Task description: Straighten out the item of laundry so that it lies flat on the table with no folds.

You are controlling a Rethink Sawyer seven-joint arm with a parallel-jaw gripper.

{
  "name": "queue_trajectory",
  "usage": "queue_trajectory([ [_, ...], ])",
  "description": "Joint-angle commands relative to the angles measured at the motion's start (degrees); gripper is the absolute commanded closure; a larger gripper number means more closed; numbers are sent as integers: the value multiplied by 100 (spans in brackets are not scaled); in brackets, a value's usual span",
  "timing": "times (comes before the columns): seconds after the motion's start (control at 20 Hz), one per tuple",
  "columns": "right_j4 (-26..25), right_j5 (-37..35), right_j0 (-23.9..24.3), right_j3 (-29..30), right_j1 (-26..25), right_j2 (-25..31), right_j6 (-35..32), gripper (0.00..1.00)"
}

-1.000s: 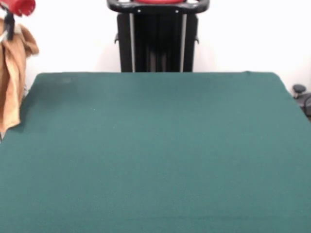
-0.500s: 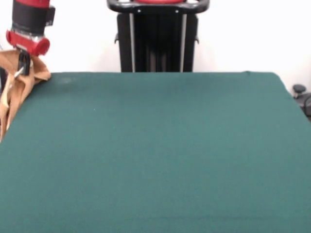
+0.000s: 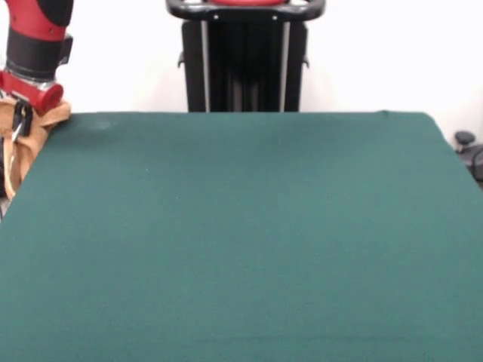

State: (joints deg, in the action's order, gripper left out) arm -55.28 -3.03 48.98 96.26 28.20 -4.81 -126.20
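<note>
Front view: gripper point(image 3: 18, 121) at far upper-left corner of pic, fingers closed on bunched top of orange-tan towel point(image 3: 21, 147). Two dark fingers w/ a light strip seen against the cloth. Towel gathered tight round fingertips, puffing out both sides just below red wrist collar point(image 3: 30, 90), then hanging down in a narrow rumpled strip past table's left edge. Lower end runs down to table's left edge, so full length not visible. No tag discernible. Towel's right lobe touching or just over far-left corner of table point(image 3: 241, 241); can't tell which. Rest of cloth beside the table, off the top, not lying flat on it. Above collar, black band then red arm section point(image 3: 34, 23) rising out of frame. Green felt top w/ nothing lying on it apart from that corner. Black pedestal column point(image 3: 245, 64) at top centre behind far edge, well apart from gripper. Small dark object point(image 3: 466, 147) at right edge, beyond table's far-right corner.
</note>
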Motion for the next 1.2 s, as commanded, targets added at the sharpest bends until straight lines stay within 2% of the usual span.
queue_trajectory([
  [0.05, 366, -874, 515, 107, -222, 1371, 625, 100],
  [0.2, 591, -1198, 737, 395, -126, 1829, 820, 100],
  [0.6, 872, -1626, 770, 712, 85, 2199, 819, 100],
  [1.2, 1243, -2164, 779, 1096, 622, 2412, 804, 100],
])
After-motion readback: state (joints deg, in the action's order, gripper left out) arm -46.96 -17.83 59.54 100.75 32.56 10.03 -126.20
